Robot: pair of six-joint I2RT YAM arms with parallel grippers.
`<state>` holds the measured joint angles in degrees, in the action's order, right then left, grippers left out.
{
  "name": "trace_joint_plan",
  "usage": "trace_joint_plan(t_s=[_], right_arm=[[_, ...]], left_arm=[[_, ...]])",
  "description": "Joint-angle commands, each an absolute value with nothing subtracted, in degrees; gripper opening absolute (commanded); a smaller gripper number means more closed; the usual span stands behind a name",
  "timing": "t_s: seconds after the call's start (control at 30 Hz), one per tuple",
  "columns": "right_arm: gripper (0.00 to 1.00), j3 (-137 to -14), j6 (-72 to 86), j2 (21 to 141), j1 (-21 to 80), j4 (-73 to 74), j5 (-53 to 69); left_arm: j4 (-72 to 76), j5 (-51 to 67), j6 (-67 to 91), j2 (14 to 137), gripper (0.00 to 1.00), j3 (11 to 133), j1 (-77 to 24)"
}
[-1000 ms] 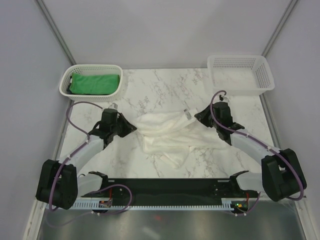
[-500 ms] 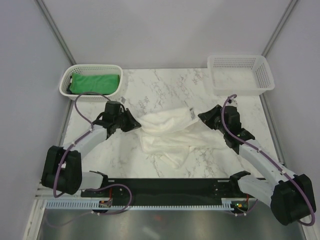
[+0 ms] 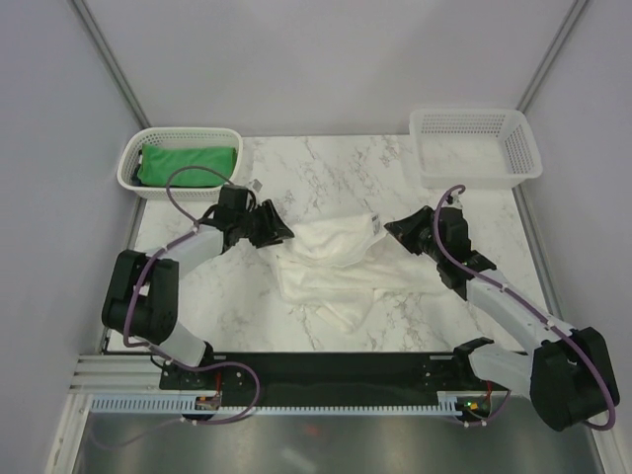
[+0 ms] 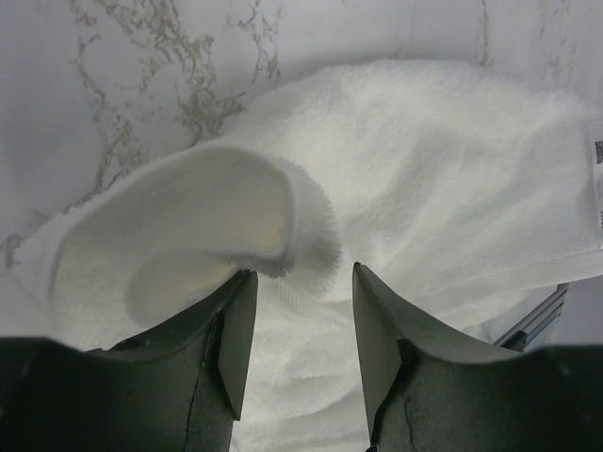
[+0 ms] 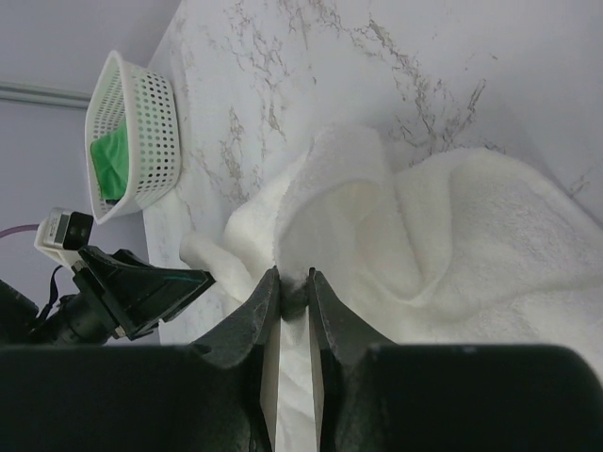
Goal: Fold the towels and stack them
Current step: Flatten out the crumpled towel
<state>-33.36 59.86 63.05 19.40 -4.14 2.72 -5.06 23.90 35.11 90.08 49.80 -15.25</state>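
Note:
A crumpled white towel [image 3: 331, 262] lies in the middle of the marble table [image 3: 326, 173]. My left gripper [image 3: 284, 230] is at its left edge, open. In the left wrist view the gripper [image 4: 300, 278] has a curled corner of the towel [image 4: 207, 217] lying free just ahead of its left finger [image 4: 231, 330]. My right gripper [image 3: 391, 229] is at the towel's right edge. In the right wrist view it [image 5: 294, 279] is shut on a raised fold of the white towel [image 5: 452, 235]. A green towel [image 3: 188, 165] lies folded in the left basket [image 3: 128, 163].
A white mesh basket [image 3: 528, 148] stands at the back right with nothing showing in it. The left basket [image 5: 155, 104] and the left gripper [image 5: 174, 282] show in the right wrist view. Grey walls close in the table on both sides.
My left gripper has moved right and away from the arm bases, then opened. My right gripper has stayed shut on its fold, barely shifting.

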Motion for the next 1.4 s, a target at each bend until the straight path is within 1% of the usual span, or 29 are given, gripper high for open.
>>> trace_joint_plan(t_s=[0.0,0.17,0.37,0.57,0.7,0.77,0.83,0.87,0.97,1.03,1.1,1.23,1.37], right_arm=[[0.00,-35.86,59.95,64.33,19.60,-6.77,2.46],[0.00,-35.60,59.41,63.99,19.60,-6.59,1.93],[0.00,-35.95,58.89,63.28,19.51,-5.72,1.41],[0.00,-35.77,58.62,62.93,19.60,-5.27,1.14],[0.00,-35.60,58.54,62.40,19.60,-5.19,1.14],[0.00,-35.51,58.45,62.14,19.60,-5.01,1.06],[0.00,-35.25,58.45,61.88,19.60,-4.92,0.97],[0.00,-35.16,58.36,61.70,19.60,-4.92,0.88],[0.00,-34.89,58.53,61.35,19.60,-4.92,0.70],[0.00,-35.33,58.36,61.26,19.60,-4.83,0.70],[0.00,-35.59,58.10,61.08,19.60,-4.48,0.62],[0.00,-35.77,58.01,60.73,19.60,-4.22,0.35],[0.00,-35.33,58.01,60.65,19.60,-4.13,0.35]], left_arm=[[-9.66,19.61,32.61,86.14,0.53,48.96,-15.47],[-16.25,14.95,33.13,84.38,0.52,48.69,-15.47],[-18.01,12.31,35.50,80.78,0.56,46.94,-15.38],[-20.92,5.37,37.08,72.70,0.60,45.44,-15.47],[-18.20,5.80,36.74,65.93,0.62,41.15,-15.38],[-16.09,5.27,37.17,63.12,0.65,37.45,-15.29],[-13.72,7.37,37.53,62.84,0.65,34.55,-15.03],[-10.84,10.69,38.49,63.97,0.64,33.85,-14.59],[-5.30,14.83,40.51,67.23,0.58,31.65,-13.54],[-0.99,18.09,41.13,69.69,0.57,29.90,-13.10],[3.07,18.89,42.62,71.71,0.58,29.36,-12.75],[1.14,17.58,42.72,76.19,0.60,31.29,-12.66],[4.21,14.94,43.85,75.41,0.60,29.01,-12.22]])
